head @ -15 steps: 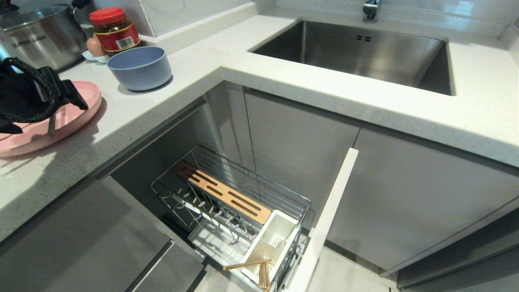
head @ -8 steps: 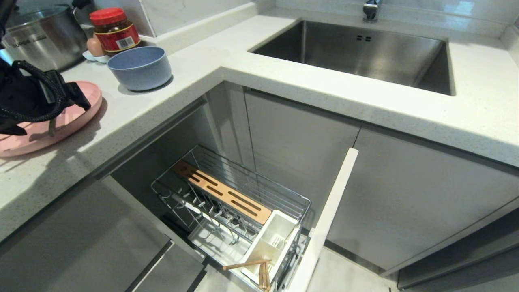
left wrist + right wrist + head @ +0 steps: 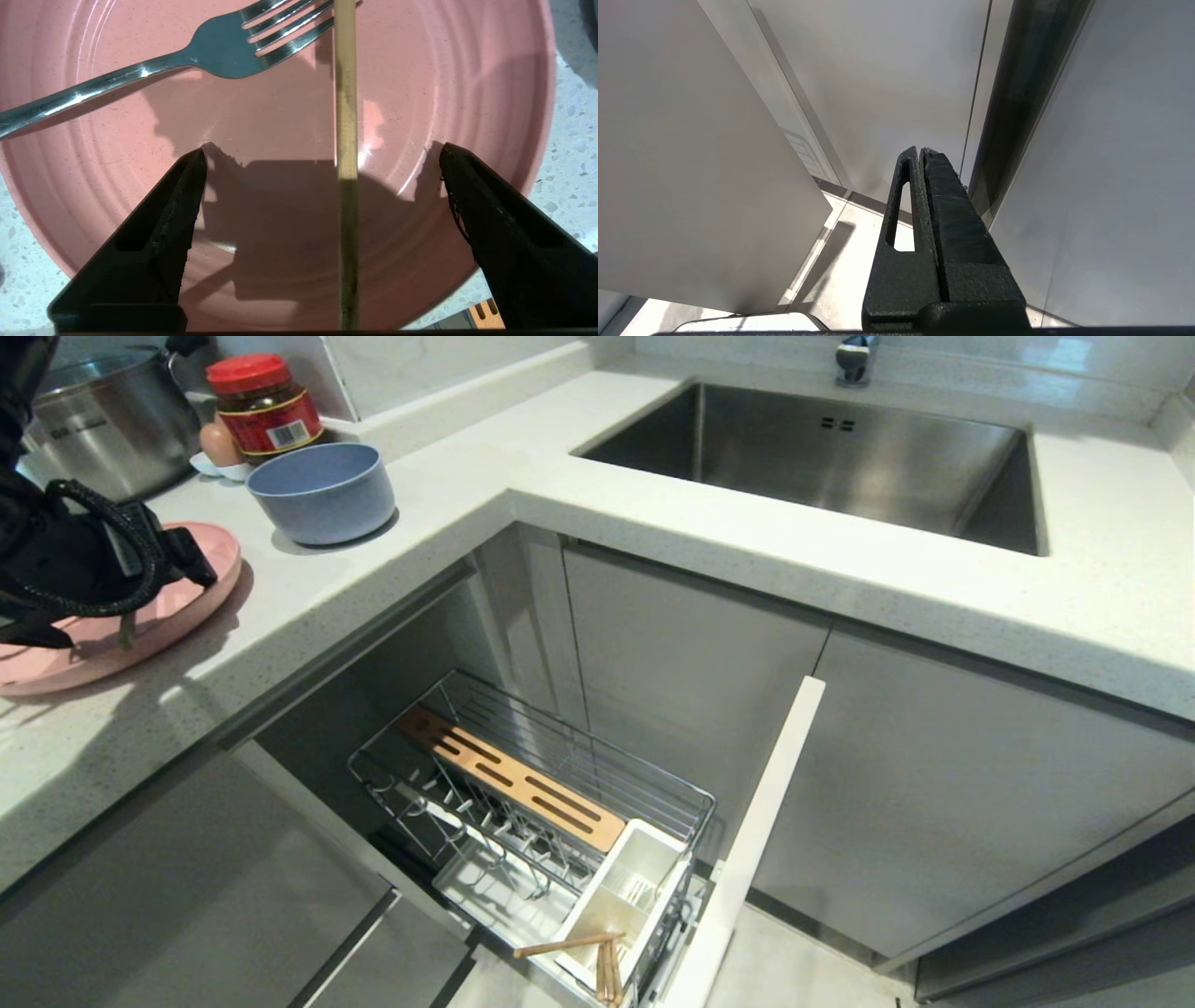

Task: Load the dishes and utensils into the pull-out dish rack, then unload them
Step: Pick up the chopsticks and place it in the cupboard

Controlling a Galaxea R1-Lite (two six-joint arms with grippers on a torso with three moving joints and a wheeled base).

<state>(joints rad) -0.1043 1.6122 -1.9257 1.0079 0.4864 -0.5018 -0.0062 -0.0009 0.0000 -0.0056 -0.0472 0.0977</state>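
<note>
Above the plate [image 3: 467, 84], the left tool [image 3: 322, 161] hangs wide open, a chopstick [image 3: 346, 140] between its fingers [image 3: 159, 233], the fork [image 3: 140, 74] just beyond.

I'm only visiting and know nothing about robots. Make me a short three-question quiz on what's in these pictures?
1. True or false: the fork lies on the pink plate.
2. What lies between the open jaws of the left gripper: A a chopstick, B a spoon, C an egg?
3. Fill in: the blue bowl stands on the ______, not in the pull-out rack.

Key: 1 true. 2 A. 3 countertop.
</note>
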